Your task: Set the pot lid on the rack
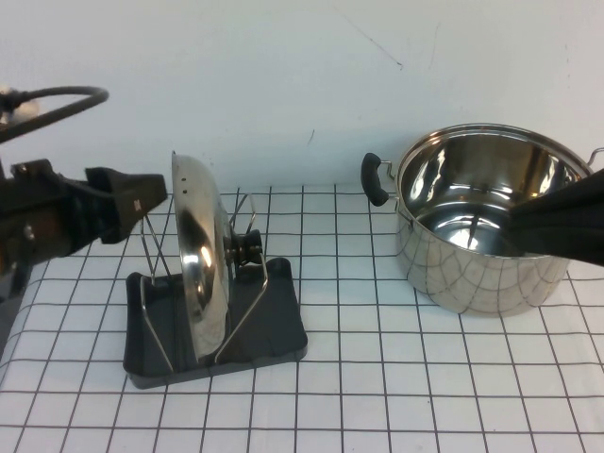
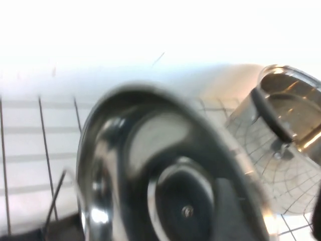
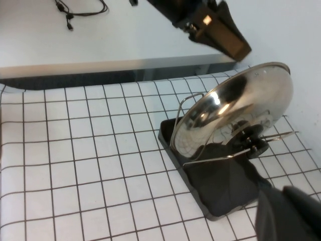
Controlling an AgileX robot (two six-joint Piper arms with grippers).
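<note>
The round, shiny steel pot lid (image 1: 200,269) with its black knob stood on edge between the silver wire loops of the black plastic rack (image 1: 278,326), lower left of frame, propped by them. The left tool (image 1: 142,196) hovered just beside its rim, holding nothing, its jaws parted. The right tool (image 3: 293,213), closed and empty, waited near the steel pot (image 1: 481,217).

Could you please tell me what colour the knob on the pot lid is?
Black; the pot lid knob shows best in the right wrist view.

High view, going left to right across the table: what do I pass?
Left gripper → pot lid standing in the rack → pot → right gripper, shut, in front of the pot.
</note>
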